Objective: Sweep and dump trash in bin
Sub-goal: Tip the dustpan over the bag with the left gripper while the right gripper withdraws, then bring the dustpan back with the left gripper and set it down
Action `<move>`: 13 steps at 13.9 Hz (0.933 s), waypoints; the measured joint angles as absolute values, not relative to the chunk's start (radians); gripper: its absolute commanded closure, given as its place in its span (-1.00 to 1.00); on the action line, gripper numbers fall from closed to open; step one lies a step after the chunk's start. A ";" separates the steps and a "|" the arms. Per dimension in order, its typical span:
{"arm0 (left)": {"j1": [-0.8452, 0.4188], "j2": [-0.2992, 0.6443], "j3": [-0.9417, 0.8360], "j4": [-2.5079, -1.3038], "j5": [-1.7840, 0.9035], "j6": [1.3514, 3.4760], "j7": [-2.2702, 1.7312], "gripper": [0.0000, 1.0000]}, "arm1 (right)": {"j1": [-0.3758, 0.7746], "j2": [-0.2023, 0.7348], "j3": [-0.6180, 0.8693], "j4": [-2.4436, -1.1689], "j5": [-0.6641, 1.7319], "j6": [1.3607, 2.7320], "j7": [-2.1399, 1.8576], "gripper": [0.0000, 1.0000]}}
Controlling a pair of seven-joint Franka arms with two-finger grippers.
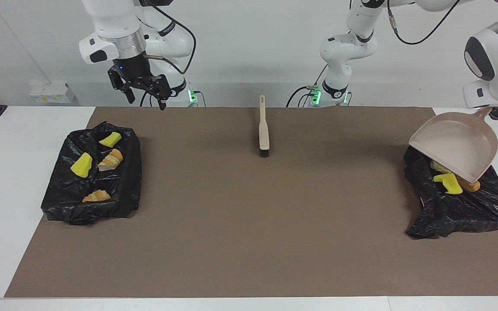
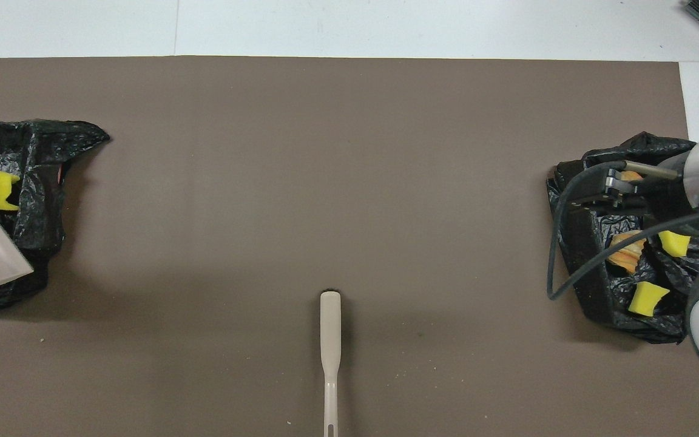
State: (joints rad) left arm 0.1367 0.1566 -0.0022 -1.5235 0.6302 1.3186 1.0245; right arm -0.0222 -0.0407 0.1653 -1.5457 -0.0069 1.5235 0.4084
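Two black bags (image 1: pixel 91 177) at table ends, trash (image 1: pixel 448 182) inside both. Left claw (image 1: pixel 489 110) clamped on dustpan (image 1: pixel 456 144), tipped over one bag; best kept steeply tilted. Right claw (image 1: pixel 143 88) wide, empty, raised. Brush (image 1: pixel 264 129) mid-table.

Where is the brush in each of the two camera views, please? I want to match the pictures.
Facing view: the brush lies on the brown mat, top centre, near the robots, handle toward them.
Overhead view: the brush lies bottom centre, handle running off the lower edge.
Shared landmark: the black bag with four pieces of trash at the right arm's end of the table.
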 measured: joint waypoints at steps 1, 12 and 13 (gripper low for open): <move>0.124 0.154 -0.004 -1.526 0.591 1.305 0.977 1.00 | -0.028 -0.041 0.162 -1.546 -0.007 1.524 0.383 -1.00; -0.087 0.097 -0.012 -1.609 0.156 1.364 0.273 1.00 | -0.032 -0.033 0.161 -1.543 -0.007 1.525 0.370 -1.00; -0.111 0.088 -0.012 -1.629 0.122 1.401 0.251 1.00 | -0.032 -0.032 0.162 -1.543 -0.007 1.526 0.370 -1.00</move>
State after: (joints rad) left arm -0.1106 0.0885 -0.0123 -1.6287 0.1223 1.4013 0.2507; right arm -0.0320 -0.0322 0.1617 -1.5426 -0.0069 1.5255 0.3703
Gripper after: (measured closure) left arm 0.683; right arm 0.000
